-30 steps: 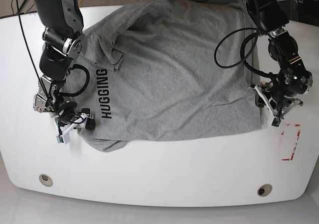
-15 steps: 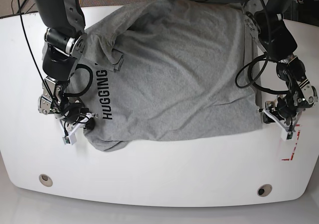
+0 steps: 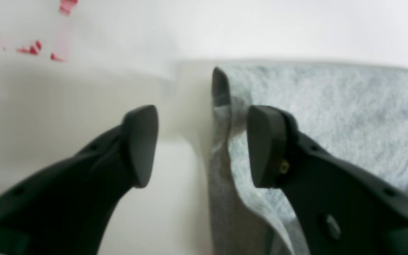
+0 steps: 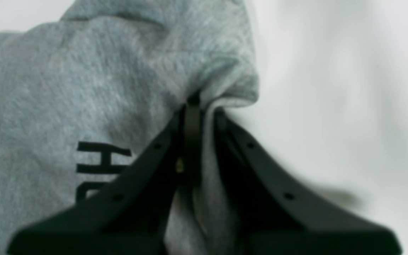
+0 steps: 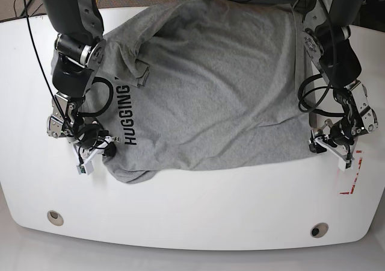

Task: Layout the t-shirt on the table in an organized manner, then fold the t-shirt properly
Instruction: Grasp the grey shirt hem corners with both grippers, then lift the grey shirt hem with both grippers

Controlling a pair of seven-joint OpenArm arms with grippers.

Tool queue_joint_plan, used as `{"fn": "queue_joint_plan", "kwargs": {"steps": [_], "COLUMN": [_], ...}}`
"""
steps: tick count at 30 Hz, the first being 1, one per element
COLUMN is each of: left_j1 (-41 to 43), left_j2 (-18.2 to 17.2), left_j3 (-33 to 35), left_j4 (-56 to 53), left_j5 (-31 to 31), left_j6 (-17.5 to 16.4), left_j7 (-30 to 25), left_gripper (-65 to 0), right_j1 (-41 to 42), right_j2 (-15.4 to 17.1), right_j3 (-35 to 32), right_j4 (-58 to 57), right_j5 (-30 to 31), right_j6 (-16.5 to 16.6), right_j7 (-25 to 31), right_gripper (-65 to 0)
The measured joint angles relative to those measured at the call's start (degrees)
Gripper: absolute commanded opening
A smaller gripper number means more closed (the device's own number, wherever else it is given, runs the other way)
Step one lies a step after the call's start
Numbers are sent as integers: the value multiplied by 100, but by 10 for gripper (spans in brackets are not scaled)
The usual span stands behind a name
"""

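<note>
A grey t-shirt [image 5: 210, 84] with the black print "HUGGING" lies spread and wrinkled over the white table [image 5: 192, 211]. My right gripper [image 4: 198, 106] is shut on a bunched fold of the shirt [image 4: 83, 88] close to the print; in the base view it sits at the shirt's lower left edge [image 5: 96, 150]. My left gripper [image 3: 202, 141] is open low over the table. The shirt's raised edge [image 3: 225, 117] stands between its fingers, close to the right one. In the base view this gripper [image 5: 329, 147] is at the shirt's lower right corner.
A red-outlined rectangle mark [image 5: 352, 174] lies on the table just right of the left gripper, and shows blurred in the left wrist view [image 3: 30, 47]. Two round grommet holes [image 5: 55, 217] [image 5: 319, 229] sit near the front edge. Black cables loop around both arms.
The right gripper has closed on the shirt's edge near the print. The left gripper has dropped to the shirt's lower right corner and its jaws have opened partway.
</note>
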Motion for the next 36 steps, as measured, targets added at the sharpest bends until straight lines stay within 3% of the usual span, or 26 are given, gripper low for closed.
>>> {"fn": "queue_joint_plan", "kwargs": {"steps": [12,23,28,29,32,36], "left_j1": [7,-105,-105,-103,-94,-74], "left_j2": [4,262,310,317,348,380], "left_j3": [343,428,424,424,424,431], "left_j4": [-90,-437,-437,-439,-466,-466], "left_j5": [-2,-157,-149,-142,-168,-173], "left_j6": [-17,-72,-52,-42,-44,-48], "left_j7": [-7,-223,-299,-299,-260,-280], "left_gripper": [-269,-275,-415,-497,-617,-635], "right_j1": [0,0,0,0,-2,-2], "right_j2": [2,2,2,2,2,2], "right_j3": [0,2,2,2,2,2], "right_j4": [0,0,0,0,0,0], "right_j5": [0,2,2,2,2,0], "right_j6": [28,28,28,28,28,28], "right_j7": [-4,-13,-15,-15,-15,-17], "right_gripper": [-610,-610,-610,-610,-612,-615]}}
